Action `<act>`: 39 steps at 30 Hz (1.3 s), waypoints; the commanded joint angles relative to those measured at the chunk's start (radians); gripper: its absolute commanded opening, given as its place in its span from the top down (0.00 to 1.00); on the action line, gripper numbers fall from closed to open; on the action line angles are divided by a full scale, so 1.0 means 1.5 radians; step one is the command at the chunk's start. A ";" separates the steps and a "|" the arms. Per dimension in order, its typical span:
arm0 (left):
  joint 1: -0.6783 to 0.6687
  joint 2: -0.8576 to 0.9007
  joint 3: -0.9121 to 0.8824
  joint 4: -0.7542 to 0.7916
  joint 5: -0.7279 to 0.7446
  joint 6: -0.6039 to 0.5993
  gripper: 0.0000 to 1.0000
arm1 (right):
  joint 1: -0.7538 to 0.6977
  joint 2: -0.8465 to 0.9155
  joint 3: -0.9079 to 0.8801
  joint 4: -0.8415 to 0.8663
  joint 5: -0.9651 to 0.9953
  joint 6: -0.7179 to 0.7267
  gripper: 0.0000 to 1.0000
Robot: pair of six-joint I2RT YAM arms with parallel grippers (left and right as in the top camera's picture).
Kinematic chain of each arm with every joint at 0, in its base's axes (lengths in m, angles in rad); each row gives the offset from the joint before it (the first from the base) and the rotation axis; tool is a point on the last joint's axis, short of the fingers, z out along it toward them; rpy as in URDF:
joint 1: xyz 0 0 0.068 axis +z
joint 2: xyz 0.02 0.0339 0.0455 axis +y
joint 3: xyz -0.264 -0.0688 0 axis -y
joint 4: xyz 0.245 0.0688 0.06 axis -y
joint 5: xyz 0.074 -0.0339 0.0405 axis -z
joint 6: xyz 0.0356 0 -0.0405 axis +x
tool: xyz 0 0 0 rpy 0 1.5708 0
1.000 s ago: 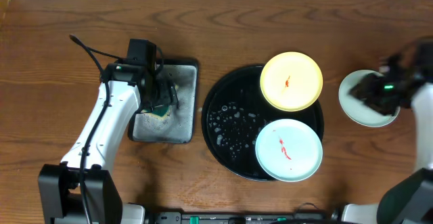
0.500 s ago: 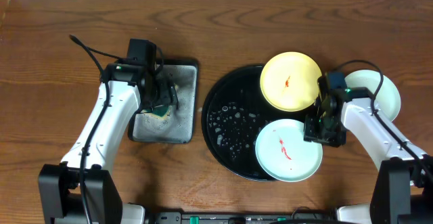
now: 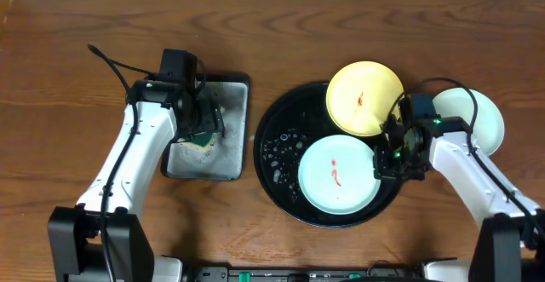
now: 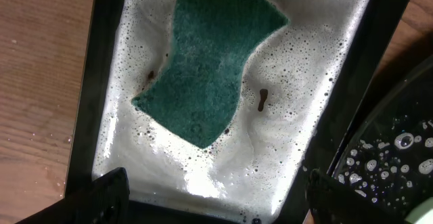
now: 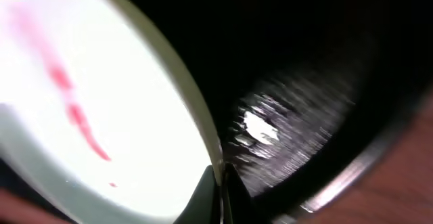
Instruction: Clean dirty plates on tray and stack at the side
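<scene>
Grey rectangular metal tray point(image 3: 230, 103) of foamy water sits left on the wood surface point(image 3: 68, 43). Left arm point(image 3: 136, 146) reaches up from the near edge, wrist down over it. Left fingers point(image 4: 111, 195) spread wide, gripping nothing; green sponge point(image 4: 210, 68) lies in the foam ahead of them. Large round black tray point(image 3: 281, 158), wet, centre: light blue round plate point(image 3: 336, 175) flat inside, pale yellow round plate point(image 3: 364, 99) overlapping its far rim. Right arm point(image 3: 464, 167) bent, in from the right, wrist low. Right fingers point(image 5: 218, 187) pinched together on the light blue plate's rim. Second light blue plate point(image 3: 477, 116) on the surface right of the tray.
</scene>
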 commanded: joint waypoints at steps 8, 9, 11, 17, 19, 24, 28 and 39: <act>0.002 0.001 -0.002 -0.002 -0.001 0.002 0.16 | 0.078 0.022 0.002 0.136 -0.034 0.150 0.99; 0.002 0.001 -0.002 -0.002 -0.001 0.002 0.16 | 0.090 0.030 0.002 0.136 -0.027 0.167 0.99; 0.002 0.001 -0.002 -0.002 -0.001 0.002 0.16 | 0.113 0.044 0.002 0.136 0.005 0.190 0.99; 0.002 0.001 -0.002 -0.002 -0.001 0.002 0.16 | 0.134 0.043 0.011 0.147 0.040 0.158 0.84; 0.002 0.001 -0.002 -0.002 -0.001 0.002 0.16 | 0.125 0.032 0.032 0.135 0.039 0.125 0.78; 0.002 0.001 -0.002 -0.007 -0.001 0.001 0.16 | 0.099 -0.004 0.113 0.064 0.039 0.020 0.72; 0.001 0.001 -0.002 -0.007 -0.001 -0.010 0.16 | 0.097 -0.031 0.160 0.013 0.039 -0.033 0.71; 0.000 0.048 -0.108 0.244 -0.101 0.152 0.39 | 0.098 -0.046 0.161 -0.017 0.034 -0.010 0.73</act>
